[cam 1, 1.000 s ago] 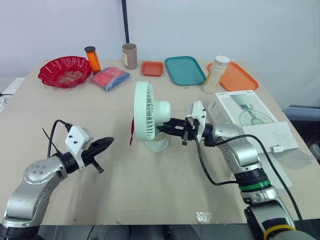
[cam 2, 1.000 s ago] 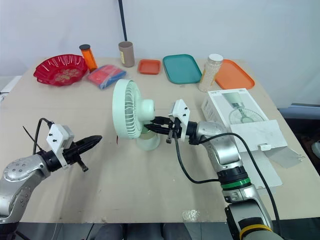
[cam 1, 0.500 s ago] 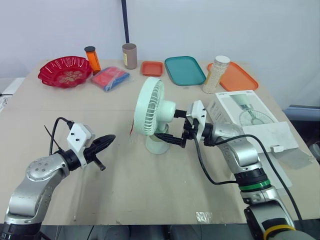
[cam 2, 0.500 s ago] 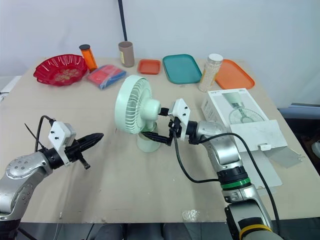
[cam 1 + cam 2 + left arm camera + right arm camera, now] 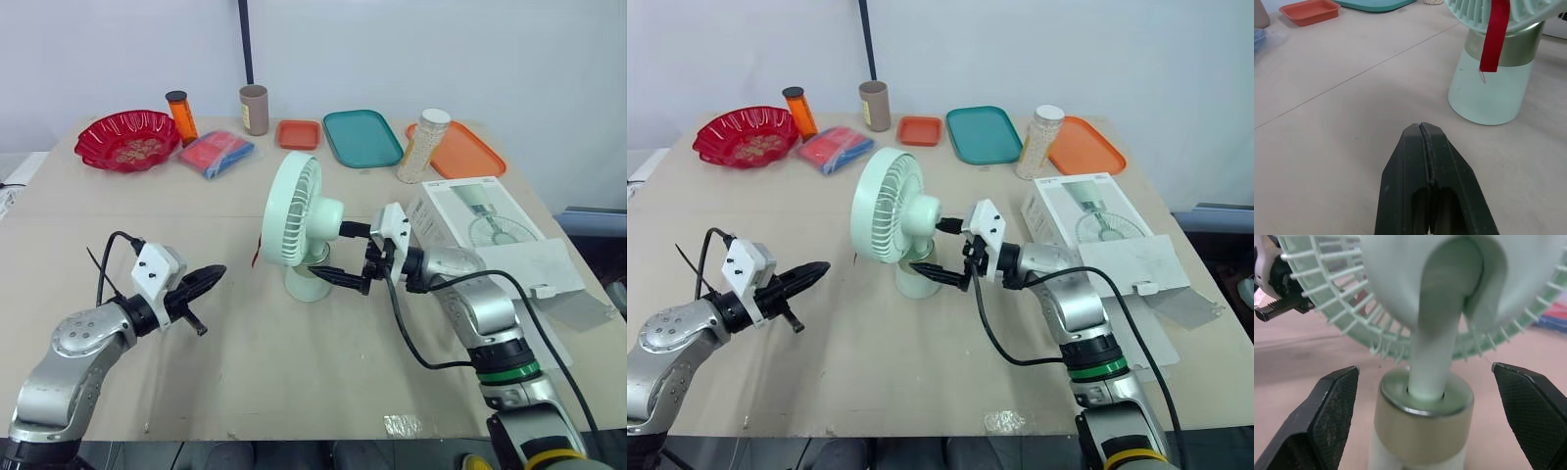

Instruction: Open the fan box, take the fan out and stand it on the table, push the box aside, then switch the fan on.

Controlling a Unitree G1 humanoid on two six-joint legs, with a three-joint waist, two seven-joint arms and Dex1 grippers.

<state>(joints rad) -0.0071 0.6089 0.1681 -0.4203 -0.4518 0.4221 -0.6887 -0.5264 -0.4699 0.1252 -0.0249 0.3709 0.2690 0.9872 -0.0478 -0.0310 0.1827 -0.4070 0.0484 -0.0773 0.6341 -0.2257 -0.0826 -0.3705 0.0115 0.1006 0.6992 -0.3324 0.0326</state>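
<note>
The pale green fan (image 5: 299,217) stands upright on its round base (image 5: 310,283) in the middle of the table, a red ribbon (image 5: 1493,34) hanging from its grille. Behind it my right gripper (image 5: 345,256) is open, one finger on the far side and one on the near side of the fan's neck (image 5: 1437,347) without touching it. The white fan box (image 5: 472,216) lies to the right with its flap (image 5: 552,268) folded out. My left gripper (image 5: 210,278) is shut with nothing in it, low over the table to the left of the fan.
Along the far edge stand a red bowl (image 5: 127,139), an orange bottle (image 5: 181,116), a brown cup (image 5: 254,108), a blue-red packet (image 5: 216,153), a small orange tray (image 5: 298,133), a teal tray (image 5: 362,137), a bead jar (image 5: 423,145) and an orange tray (image 5: 465,149).
My right gripper was shut on the back of the fan; it has opened and drawn back a little to the right. The fan head has turned and tilted. The left arm barely moved.
</note>
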